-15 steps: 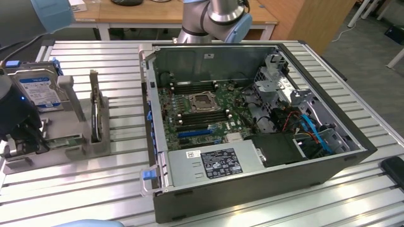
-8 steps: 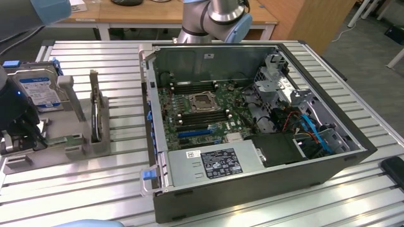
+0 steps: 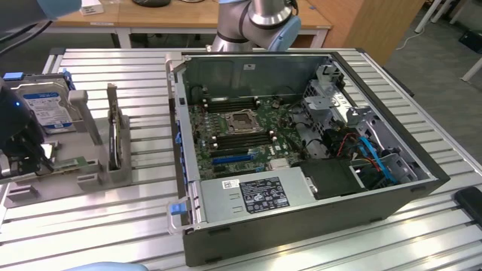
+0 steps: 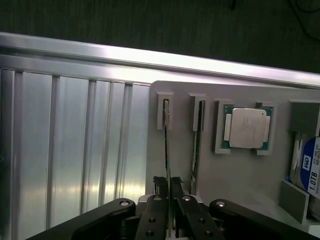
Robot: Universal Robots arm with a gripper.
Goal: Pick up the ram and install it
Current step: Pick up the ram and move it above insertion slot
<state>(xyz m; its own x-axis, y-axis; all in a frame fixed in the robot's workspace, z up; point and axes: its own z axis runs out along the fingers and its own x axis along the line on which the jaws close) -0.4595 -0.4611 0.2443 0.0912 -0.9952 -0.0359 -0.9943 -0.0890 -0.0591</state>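
Observation:
The ram (image 4: pixel 166 140) is a thin green stick seen edge-on, lifted out of the outermost slot of a grey parts holder (image 4: pixel 250 200). My gripper (image 4: pixel 168 184) is over its near end. The two black fingers (image 4: pixel 161 186) are pressed against both faces of the stick, and its far end is clear of the holder's bracket (image 4: pixel 165 111). In the exterior view the dark tool body (image 3: pixel 17 132) hangs over the same holder at the far left. The open computer case (image 3: pixel 249 70) lies to the exterior view's right, its motherboard memory slots (image 3: pixel 235 142) beside the processor socket (image 3: pixel 241 119).
A second green stick (image 4: pixel 200 135) stands in the neighbouring slot. Beyond it are a square silver processor (image 4: pixel 247 127) and a hard drive with a blue-white label (image 4: pixel 311 170). A tall grey upright (image 3: pixel 114 135) stands on the holder. The slatted metal table (image 3: pixel 421 237) surrounds everything.

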